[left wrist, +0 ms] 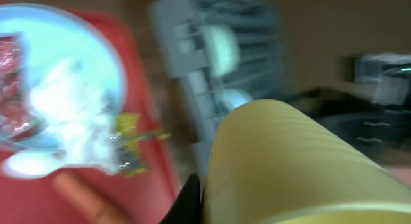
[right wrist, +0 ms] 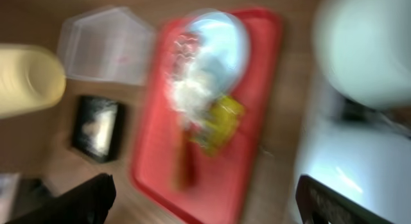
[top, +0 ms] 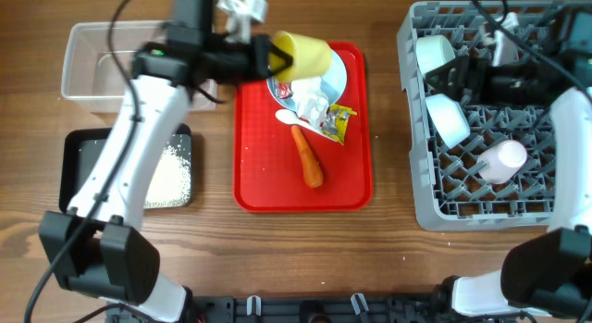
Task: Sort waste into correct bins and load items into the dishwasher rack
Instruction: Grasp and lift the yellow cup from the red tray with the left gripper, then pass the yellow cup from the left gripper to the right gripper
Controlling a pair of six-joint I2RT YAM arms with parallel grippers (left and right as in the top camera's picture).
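My left gripper (top: pixel 276 56) is shut on the small yellow cup (top: pixel 303 55) and holds it on its side above the far end of the red tray; the cup fills the lower right of the left wrist view (left wrist: pixel 302 166). Under it the light blue plate (top: pixel 344 75) carries the crumpled white tissue (top: pixel 313 101) and a red wrapper (left wrist: pixel 9 57). A yellow wrapper (top: pixel 339 125), the white spoon (top: pixel 285 116) and the orange carrot (top: pixel 308 158) lie on the tray. My right gripper (right wrist: pixel 205 198) is open and empty above the grey rack (top: pixel 435 207), which holds two light blue bowls (top: pixel 435 53) (top: pixel 450 121) and the pink cup (top: pixel 505 160).
The flat red tray (top: pixel 268 189) sits at mid-table. The clear tub (top: pixel 92 62) stands at the far left. The black tray (top: pixel 72 166) in front of it holds white rice (top: pixel 172 173). My left arm reaches across both bins.
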